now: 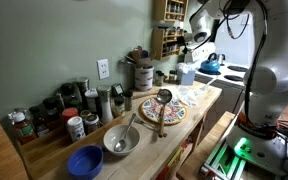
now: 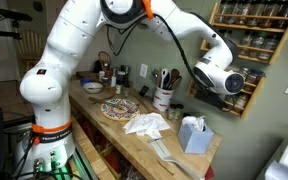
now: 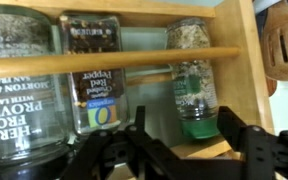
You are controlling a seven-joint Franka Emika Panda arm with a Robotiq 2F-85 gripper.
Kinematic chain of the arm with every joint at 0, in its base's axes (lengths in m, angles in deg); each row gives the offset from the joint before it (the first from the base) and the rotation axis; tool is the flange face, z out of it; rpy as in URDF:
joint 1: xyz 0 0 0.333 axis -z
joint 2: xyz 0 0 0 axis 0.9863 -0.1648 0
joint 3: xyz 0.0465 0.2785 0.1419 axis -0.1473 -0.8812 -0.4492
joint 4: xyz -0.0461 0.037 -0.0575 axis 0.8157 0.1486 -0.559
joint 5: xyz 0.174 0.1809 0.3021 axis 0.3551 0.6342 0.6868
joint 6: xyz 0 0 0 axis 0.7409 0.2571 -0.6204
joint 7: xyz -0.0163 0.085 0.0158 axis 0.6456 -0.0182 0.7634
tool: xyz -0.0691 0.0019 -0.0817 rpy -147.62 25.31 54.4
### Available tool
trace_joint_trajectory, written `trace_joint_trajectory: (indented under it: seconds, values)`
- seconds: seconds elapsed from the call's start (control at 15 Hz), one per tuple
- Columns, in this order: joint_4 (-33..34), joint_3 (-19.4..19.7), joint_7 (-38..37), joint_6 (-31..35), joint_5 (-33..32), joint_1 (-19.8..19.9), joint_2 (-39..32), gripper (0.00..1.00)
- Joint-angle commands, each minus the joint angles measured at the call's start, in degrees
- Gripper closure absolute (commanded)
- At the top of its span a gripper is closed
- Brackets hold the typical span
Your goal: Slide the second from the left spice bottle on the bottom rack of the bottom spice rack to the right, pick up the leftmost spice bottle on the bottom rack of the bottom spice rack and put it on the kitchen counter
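The wooden bottom spice rack hangs on the wall in both exterior views (image 1: 167, 38) (image 2: 252, 45). The wrist view is upside down and close to the bottom rack (image 3: 134, 62). There a green-capped spice bottle (image 3: 192, 80) stands at the right, a crushed red pepper jar (image 3: 99, 85) is in the middle, and a large herbs jar (image 3: 19, 90) is at the left. My gripper (image 3: 184, 125) is open, with its two fingers on either side of the green-capped bottle's cap and a gap only on the left side. It also shows at the rack in both exterior views (image 1: 190, 42) (image 2: 224, 92). The kitchen counter (image 1: 199, 105) (image 2: 119, 128) runs below.
On the counter are a patterned plate (image 1: 162, 111), a white bowl (image 1: 121, 140), a blue bowl (image 1: 85, 161), several jars (image 1: 69, 112), a utensil crock (image 2: 164, 97), a crumpled cloth (image 2: 147, 124) and a tissue box (image 2: 193, 133). A blue kettle (image 1: 211, 65) sits on the stove.
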State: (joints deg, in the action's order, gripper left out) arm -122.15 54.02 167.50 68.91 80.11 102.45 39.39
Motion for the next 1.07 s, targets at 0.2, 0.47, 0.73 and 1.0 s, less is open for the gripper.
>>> trace_joint_trajectory:
  seconds: [0.2,0.47,0.73,1.0]
  values:
    - [3.1,-0.6,1.8,-3.3,0.9,1.0,-2.8,0.24]
    - [3.7,-0.4,0.9,-4.0,0.0,0.9,-3.3,0.22]
    - [3.2,-0.2,1.5,-5.5,-0.2,1.4,-2.9,0.22]
    - [2.5,-0.2,3.0,-8.3,-0.8,1.6,-2.2,0.19]
